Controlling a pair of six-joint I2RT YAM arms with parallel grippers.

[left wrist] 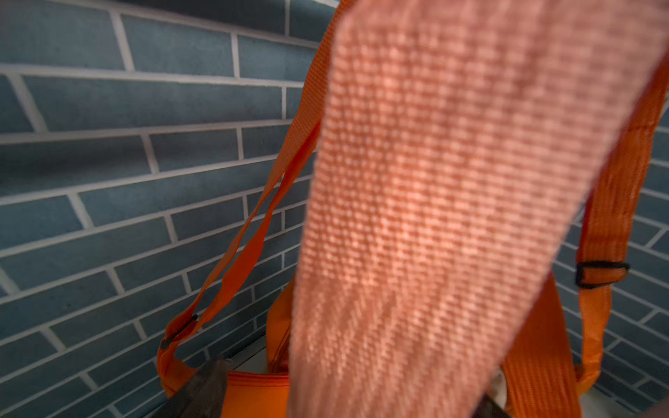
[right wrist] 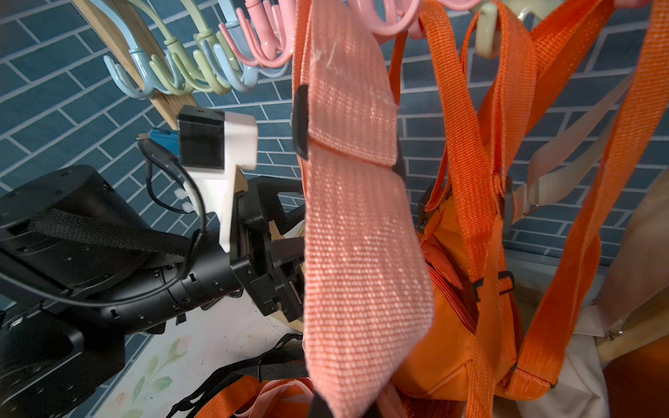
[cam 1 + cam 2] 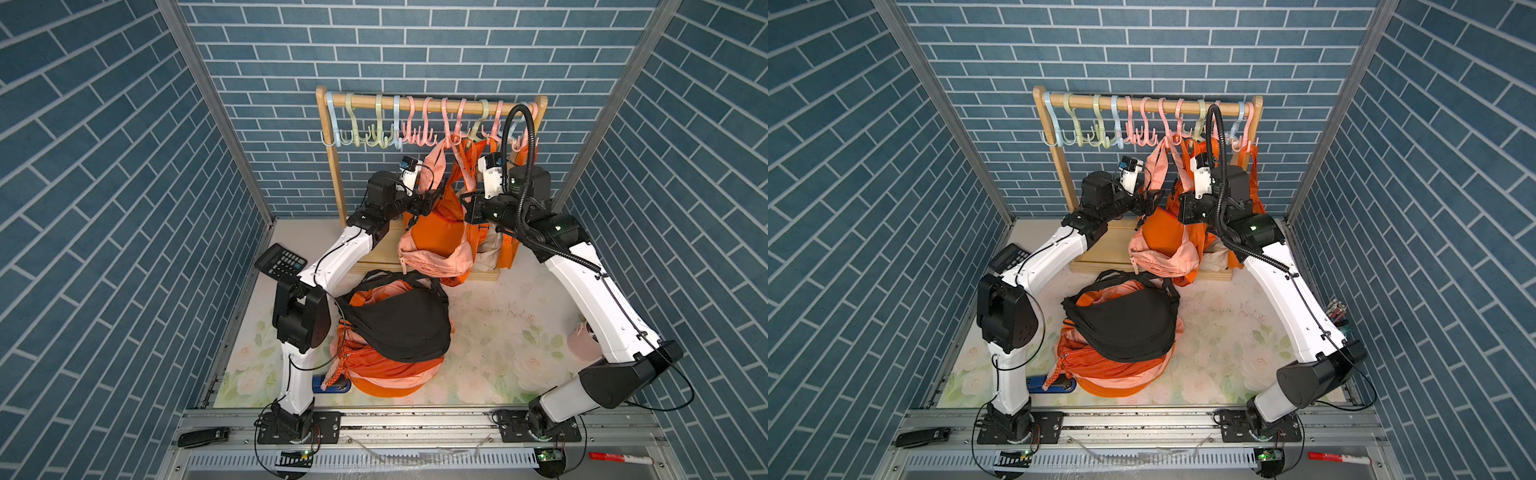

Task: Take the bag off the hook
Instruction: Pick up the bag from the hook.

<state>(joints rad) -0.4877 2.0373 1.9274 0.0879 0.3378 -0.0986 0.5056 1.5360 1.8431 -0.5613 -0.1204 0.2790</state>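
Peach bag strap (image 1: pixel 434 217) hangs between left fingers (image 1: pixel 203 390); fingers parted.

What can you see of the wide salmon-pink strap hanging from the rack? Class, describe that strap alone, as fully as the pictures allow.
The salmon-pink strap is wide, flat, coarsely woven webbing. It loops over a pink hook and hangs down to the peach-and-orange bag. A black slider buckle sits partway down, with the webbing doubled above it. The left gripper has its open jaws either side of the strap; whether they touch it is unclear.
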